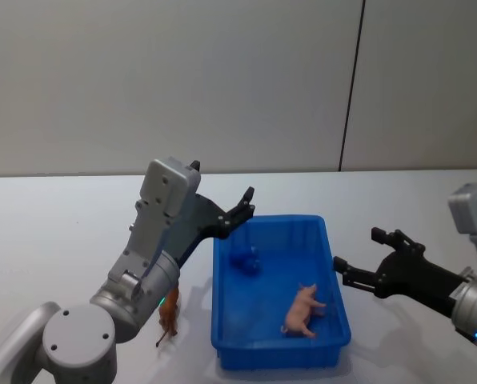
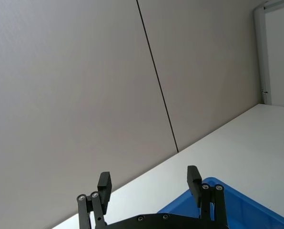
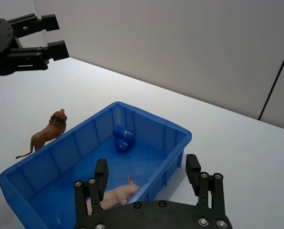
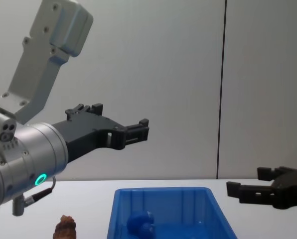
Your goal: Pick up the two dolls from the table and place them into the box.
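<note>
The blue box sits on the white table. A rounded blue doll lies inside it near the far left corner, also seen in the right wrist view and the chest view. The brown furry doll, shaped like a lion, stands on the table just left of the box. My left gripper hangs open and empty above the box's far left corner. My right gripper is open and empty, just right of the box.
A pink pig toy lies in the box's near right part. A grey wall with a dark vertical seam stands behind the table. Bare tabletop stretches left of the brown doll and right of the box.
</note>
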You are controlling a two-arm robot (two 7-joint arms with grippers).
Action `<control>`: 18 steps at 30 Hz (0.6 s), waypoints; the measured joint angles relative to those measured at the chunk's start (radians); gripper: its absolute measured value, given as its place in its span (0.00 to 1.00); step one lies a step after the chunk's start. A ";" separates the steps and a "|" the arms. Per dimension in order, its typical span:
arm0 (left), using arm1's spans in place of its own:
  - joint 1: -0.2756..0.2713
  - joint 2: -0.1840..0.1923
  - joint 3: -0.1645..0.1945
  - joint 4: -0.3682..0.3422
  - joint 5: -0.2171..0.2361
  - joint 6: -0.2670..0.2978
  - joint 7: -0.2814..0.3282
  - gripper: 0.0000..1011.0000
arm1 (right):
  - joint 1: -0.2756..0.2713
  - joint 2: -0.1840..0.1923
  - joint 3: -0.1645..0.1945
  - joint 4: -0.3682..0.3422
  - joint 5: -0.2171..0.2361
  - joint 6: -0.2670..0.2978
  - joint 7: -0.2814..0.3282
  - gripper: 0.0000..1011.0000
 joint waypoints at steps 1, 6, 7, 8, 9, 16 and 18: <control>0.002 0.001 0.000 -0.003 0.002 0.006 0.002 0.99 | -0.002 0.002 0.002 -0.002 0.002 -0.002 0.000 0.99; 0.014 0.011 -0.001 -0.022 0.008 0.035 0.018 0.99 | -0.014 0.015 0.009 -0.010 0.017 -0.011 -0.002 0.99; 0.022 0.016 -0.002 -0.033 0.008 0.046 0.028 0.99 | -0.016 0.016 0.010 -0.012 0.019 -0.012 -0.002 0.99; 0.026 0.019 -0.003 -0.038 0.008 0.055 0.035 0.99 | -0.017 0.018 0.011 -0.012 0.021 -0.013 -0.003 0.99; 0.031 0.022 -0.003 -0.043 0.008 0.061 0.040 0.99 | -0.018 0.019 0.011 -0.013 0.022 -0.014 -0.003 0.99; 0.091 0.061 -0.010 -0.109 -0.019 0.129 0.110 0.99 | -0.027 0.028 0.017 -0.019 0.032 -0.021 -0.004 0.99; 0.098 0.065 -0.010 -0.114 -0.023 0.135 0.117 0.99 | -0.028 0.030 0.018 -0.020 0.034 -0.022 -0.004 0.99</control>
